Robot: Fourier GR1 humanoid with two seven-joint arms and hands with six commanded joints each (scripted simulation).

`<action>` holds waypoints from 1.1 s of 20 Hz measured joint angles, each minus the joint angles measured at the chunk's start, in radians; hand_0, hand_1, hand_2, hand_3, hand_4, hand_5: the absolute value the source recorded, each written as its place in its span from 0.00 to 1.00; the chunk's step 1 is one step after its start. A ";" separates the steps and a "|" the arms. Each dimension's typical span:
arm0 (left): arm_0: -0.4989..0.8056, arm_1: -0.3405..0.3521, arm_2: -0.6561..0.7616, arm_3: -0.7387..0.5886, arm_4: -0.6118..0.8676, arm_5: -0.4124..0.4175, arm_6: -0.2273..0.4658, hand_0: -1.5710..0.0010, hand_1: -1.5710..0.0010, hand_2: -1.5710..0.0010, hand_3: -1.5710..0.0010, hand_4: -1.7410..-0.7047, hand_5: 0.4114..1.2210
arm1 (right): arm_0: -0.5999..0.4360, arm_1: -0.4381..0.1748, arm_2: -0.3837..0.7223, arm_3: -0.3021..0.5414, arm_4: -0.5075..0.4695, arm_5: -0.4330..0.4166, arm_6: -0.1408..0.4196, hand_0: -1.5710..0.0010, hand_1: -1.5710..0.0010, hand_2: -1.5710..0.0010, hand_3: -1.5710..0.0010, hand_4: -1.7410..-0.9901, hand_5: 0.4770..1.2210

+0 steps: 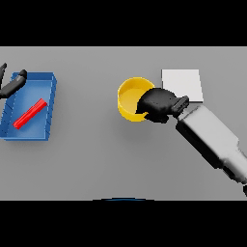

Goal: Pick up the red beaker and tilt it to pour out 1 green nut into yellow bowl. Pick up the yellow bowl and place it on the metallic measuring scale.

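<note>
Right robot hand [157,103] curled on the yellow bowl's [130,96] rim, beside the metallic measuring scale [182,84].
The bowl sits on the table [96,154], so placing it appears left to do; no green nut shows. The scale is just right, with open room. The red beaker [30,114] lies in the blue tray [48,123]; left robot hand [12,86] relaxed at the left edge.

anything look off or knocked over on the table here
The red beaker lies on its side, slanted, inside the blue tray at the left rather than upright. The yellow bowl stands upright in the right hand.
</note>
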 measured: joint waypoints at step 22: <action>0.013 0.025 -0.006 -0.052 -0.002 0.024 0.050 1.00 1.00 1.00 1.00 0.99 0.39 | -0.060 -0.094 -0.185 0.308 0.049 -0.215 -0.003 0.00 0.00 0.05 0.26 0.00 1.00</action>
